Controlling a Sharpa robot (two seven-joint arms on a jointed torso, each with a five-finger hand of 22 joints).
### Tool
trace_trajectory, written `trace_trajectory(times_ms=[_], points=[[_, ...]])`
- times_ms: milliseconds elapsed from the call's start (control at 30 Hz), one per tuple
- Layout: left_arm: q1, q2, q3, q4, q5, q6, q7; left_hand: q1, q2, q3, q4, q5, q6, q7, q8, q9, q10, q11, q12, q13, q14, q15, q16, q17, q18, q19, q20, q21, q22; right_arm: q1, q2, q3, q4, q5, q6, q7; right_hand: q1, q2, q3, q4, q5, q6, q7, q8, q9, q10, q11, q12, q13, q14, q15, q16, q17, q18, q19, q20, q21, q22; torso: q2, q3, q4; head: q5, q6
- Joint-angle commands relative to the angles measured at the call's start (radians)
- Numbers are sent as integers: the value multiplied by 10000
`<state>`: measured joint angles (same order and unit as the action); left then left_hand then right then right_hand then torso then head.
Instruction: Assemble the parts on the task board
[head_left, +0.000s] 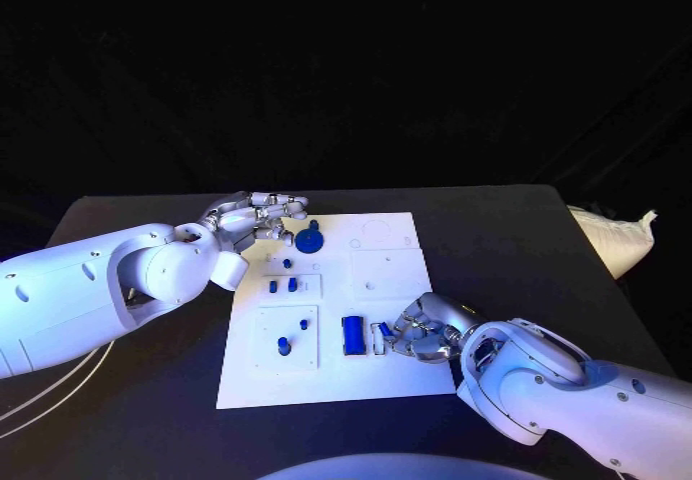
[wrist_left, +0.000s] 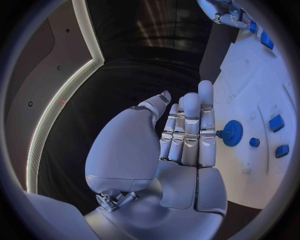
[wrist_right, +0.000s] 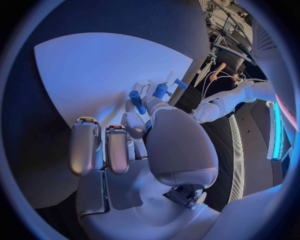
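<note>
a white task board (head_left: 389, 380) carries blue parts (head_left: 353, 334) on a black table (head_left: 519, 230); both arms are white.

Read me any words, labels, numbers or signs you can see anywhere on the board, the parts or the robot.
None can be read. The task board, the blue parts such as the gear and the bar, and both arms bear no legible print.

Overhead head camera, two close wrist cameras
</note>
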<state>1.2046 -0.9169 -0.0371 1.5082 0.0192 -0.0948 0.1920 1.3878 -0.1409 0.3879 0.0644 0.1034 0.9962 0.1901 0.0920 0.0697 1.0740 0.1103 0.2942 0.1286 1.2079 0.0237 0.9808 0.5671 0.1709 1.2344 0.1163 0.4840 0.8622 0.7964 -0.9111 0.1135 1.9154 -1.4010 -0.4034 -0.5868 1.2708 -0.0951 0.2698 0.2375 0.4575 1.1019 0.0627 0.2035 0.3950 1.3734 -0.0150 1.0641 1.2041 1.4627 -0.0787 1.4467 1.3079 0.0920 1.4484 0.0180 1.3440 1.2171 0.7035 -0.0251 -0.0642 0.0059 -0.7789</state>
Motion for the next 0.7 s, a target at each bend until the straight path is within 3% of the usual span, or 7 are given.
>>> trace_trajectory(times_ms=[33, 400, 700], points=[[2, 30, 6, 27, -23, 184, 54, 35, 93, 6, -43, -1, -29, -53, 46, 9, -85, -18, 13, 15, -72, -8, -18, -10, 106, -2, 43, -39, -13, -10, 65, -3, -22, 254, -60, -42, -122, 2, 25, 8, 49, 74, -13, 14, -18, 70, -22, 52, 5, 776, -66, 45, 1002, -197, 78, 6, 51, 18, 4, 1, -7, 18, -5], [3, 43, 6, 21, -87, 176, 52, 35, 93, 6, -43, -1, -29, -53, 46, 9, -85, -18, 13, 15, -72, -8, -18, -10, 106, -2, 43, -39, -13, -5, 151, -5, -77, 284, 789, -53, -595, -82, -259, 210, 164, 82, 11, 9, 32, 48, 5, -34, -35, 766, -42, 14, 965, -191, 54, 24, 24, -15, 3, 7, -16, 43, -26], [3, 46, 6, 31, -102, 198, 44, 35, 93, 6, -43, -1, -29, -53, 46, 9, -85, -18, 13, 15, -72, -8, -18, -10, 106, -2, 43, -39, -13, -1, 178, -6, -168, 45, 712, -82, -1342, -37, -941, 496, 77, 108, 23, -19, 79, 69, 25, -15, 7, 761, -24, -7, 946, -184, 39, 45, 4, -33, 13, 2, -6, 49, -42]])
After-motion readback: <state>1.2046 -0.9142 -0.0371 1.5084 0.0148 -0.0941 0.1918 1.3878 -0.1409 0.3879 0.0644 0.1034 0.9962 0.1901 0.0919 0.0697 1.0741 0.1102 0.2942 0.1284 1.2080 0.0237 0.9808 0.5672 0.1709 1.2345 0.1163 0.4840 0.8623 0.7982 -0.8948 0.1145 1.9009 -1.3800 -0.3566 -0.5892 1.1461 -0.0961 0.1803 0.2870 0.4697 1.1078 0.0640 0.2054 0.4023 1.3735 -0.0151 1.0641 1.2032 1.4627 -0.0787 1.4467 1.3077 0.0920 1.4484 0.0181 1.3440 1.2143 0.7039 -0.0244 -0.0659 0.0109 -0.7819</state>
